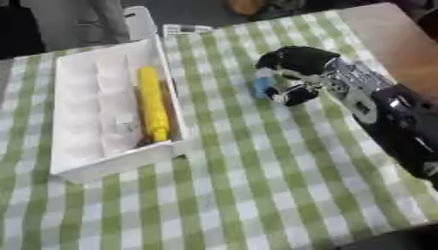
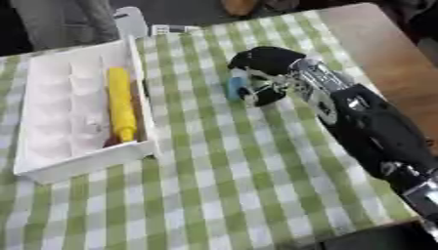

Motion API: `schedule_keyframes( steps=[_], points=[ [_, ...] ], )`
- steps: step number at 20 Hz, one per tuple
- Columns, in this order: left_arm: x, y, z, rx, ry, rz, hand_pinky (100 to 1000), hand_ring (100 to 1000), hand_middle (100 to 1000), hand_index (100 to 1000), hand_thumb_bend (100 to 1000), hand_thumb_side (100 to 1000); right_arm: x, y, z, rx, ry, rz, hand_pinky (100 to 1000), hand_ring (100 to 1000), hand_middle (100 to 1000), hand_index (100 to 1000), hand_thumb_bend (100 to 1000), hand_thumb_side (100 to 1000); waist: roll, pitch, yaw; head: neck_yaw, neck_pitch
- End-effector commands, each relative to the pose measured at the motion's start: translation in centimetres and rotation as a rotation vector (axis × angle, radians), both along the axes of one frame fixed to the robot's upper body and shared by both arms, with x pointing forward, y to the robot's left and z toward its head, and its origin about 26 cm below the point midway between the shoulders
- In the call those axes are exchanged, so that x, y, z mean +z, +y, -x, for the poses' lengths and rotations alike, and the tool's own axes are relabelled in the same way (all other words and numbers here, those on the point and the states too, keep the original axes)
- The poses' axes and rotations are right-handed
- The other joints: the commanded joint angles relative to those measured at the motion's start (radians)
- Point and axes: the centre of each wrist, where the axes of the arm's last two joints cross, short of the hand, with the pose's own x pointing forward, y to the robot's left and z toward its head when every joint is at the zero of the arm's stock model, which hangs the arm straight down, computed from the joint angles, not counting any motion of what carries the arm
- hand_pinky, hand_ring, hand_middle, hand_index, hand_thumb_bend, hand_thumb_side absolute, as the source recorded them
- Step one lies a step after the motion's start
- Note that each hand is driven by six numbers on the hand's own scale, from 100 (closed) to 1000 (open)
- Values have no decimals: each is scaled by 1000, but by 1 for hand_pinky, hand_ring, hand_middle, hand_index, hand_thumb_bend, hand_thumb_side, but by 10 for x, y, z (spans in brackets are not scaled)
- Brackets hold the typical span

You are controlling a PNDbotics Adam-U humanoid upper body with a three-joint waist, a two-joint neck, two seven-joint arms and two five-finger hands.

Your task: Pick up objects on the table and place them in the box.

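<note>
The right hand (image 1: 295, 73) curls around a small blue object (image 1: 263, 87) on the green-checked tablecloth (image 1: 256, 185), grasping it for carrying to the white plastic box (image 1: 77, 166) (already holding a long yellow cylinder (image 1: 152, 102)).

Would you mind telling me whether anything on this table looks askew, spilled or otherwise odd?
Nothing stands out. The white box sits flat on the checked cloth with a long yellow object lying along its right wall, nothing spilled. The right robot hand is curled round a small blue object beside the box.
</note>
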Motion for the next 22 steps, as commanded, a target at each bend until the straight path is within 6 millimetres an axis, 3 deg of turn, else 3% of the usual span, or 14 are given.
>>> schedule_keyframes(
  steps=[1,17,21,22],
  points=[
    [11,5,2,3,-41,-15,727,1000,616,753,100,829,18,-10,2,-16,-28,23,963,908,898,969,187,327,-8,3,3,-10,-32],
    [11,4,2,-3,-39,-19,728,1000,616,753,100,826,19,-2,-4,26,45,54,979,920,910,976,182,344,-3,-9,7,-31,-39],
    [11,4,2,-4,-38,-18,728,1000,616,753,100,827,17,-2,-4,22,75,84,986,926,912,977,202,366,-2,-8,10,-35,-42],
    [11,4,2,-4,-38,-18,728,1000,616,753,100,826,17,-2,-4,15,79,93,995,934,921,982,235,410,-2,-8,11,-36,-41]
  ],
)
